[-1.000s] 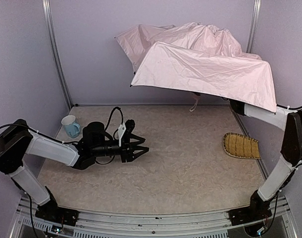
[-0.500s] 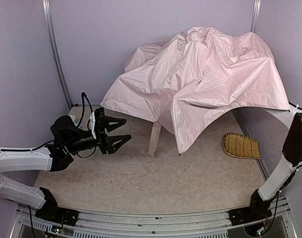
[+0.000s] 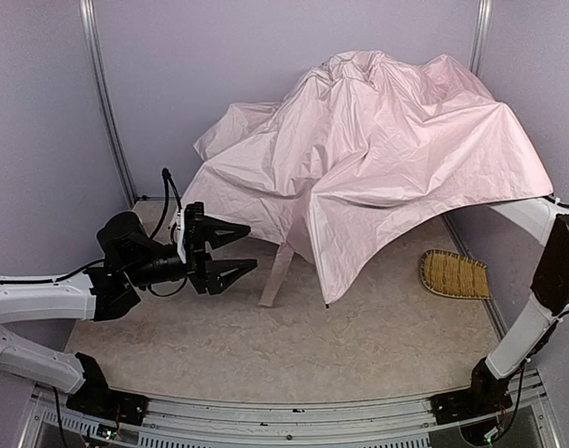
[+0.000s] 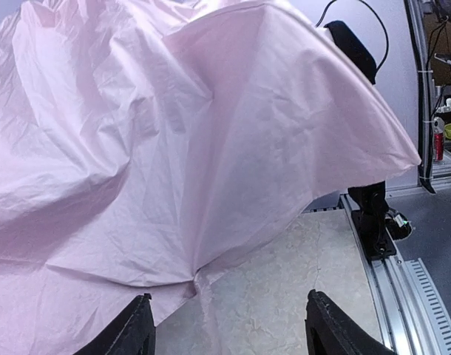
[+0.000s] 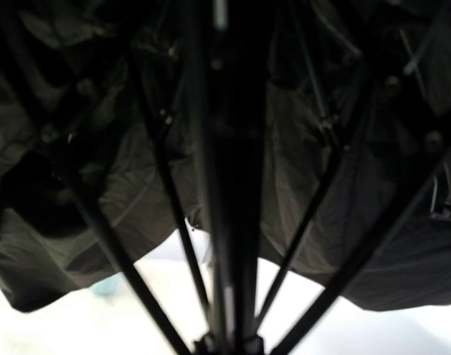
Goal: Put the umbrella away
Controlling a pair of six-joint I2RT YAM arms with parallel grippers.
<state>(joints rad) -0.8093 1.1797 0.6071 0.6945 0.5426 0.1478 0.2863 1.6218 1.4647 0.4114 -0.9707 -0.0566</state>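
Little is done yet. On the left, the left gripper (image 3: 251,247) hovers above the table (image 3: 266,355), jaws wide and empty, pointed at the canopy's near edge. Mid-scene, the umbrella (image 3: 396,149) is open but rumpled, raised over the back of the table, with the strap (image 3: 273,275) dangling. On the right, the right gripper is hidden under the fabric. Its wrist view shows the shaft (image 5: 229,185) running straight out from it, so it is likely clamped on that. Collapsing, wrapping and stowing all remain.
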